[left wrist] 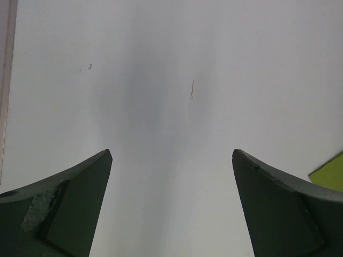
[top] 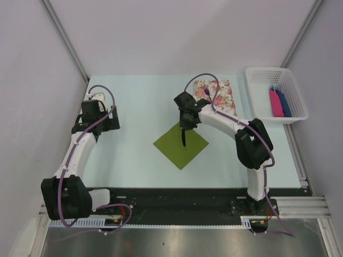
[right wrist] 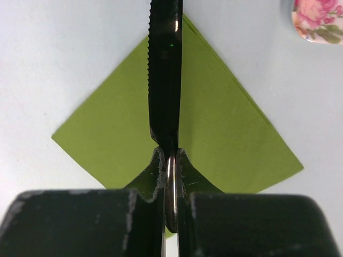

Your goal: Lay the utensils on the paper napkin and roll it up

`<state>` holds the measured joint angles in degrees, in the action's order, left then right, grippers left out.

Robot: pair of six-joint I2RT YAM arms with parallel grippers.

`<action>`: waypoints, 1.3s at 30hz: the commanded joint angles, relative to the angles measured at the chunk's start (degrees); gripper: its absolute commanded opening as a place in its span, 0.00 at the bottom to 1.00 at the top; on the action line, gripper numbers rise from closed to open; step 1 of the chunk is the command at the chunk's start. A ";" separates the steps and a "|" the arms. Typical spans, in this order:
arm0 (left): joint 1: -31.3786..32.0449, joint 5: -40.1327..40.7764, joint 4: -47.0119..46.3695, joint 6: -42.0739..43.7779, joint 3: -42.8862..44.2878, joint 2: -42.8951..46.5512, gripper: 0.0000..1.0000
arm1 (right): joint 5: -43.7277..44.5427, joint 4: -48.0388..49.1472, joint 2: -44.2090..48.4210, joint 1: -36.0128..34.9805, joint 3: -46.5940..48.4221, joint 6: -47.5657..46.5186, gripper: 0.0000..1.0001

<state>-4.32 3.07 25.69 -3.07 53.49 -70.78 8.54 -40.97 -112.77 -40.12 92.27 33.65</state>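
The olive-green paper napkin (top: 190,151) lies as a diamond in the middle of the table, also seen under the right wrist (right wrist: 225,134). My right gripper (top: 185,124) (right wrist: 170,155) hovers over the napkin's far half, shut on the handle of a dark serrated knife (top: 183,138) (right wrist: 165,80), one of the utensils. The blade points out along the napkin's diagonal. My left gripper (top: 109,121) (left wrist: 171,155) stands open over bare table at the far left, nothing between its fingers. One napkin corner (left wrist: 328,176) shows at its view's right edge.
A pink-and-white floral mat (top: 222,96) (right wrist: 316,19) lies behind the right gripper, with a small dark piece (top: 207,90) on its left part. A white basket (top: 252,85) at the back right holds pink and blue flat pieces (top: 276,101).
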 commanded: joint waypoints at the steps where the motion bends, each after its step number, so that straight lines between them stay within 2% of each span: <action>1: -0.17 1.15 -2.66 -1.85 -1.46 4.16 1.00 | 2.54 0.98 -2.45 -1.36 3.70 3.61 0.00; 12: -0.16 -0.08 -1.52 -3.26 -1.82 6.89 1.00 | 3.42 1.60 -6.84 -2.24 4.85 3.18 0.00; 39: -0.52 -0.61 -2.40 -1.59 -1.73 5.22 1.00 | 2.10 -0.51 -13.00 -2.86 7.75 8.54 0.00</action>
<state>-4.34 2.79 24.88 -5.02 50.89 -65.39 9.61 -41.12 -125.69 -42.44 98.41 39.70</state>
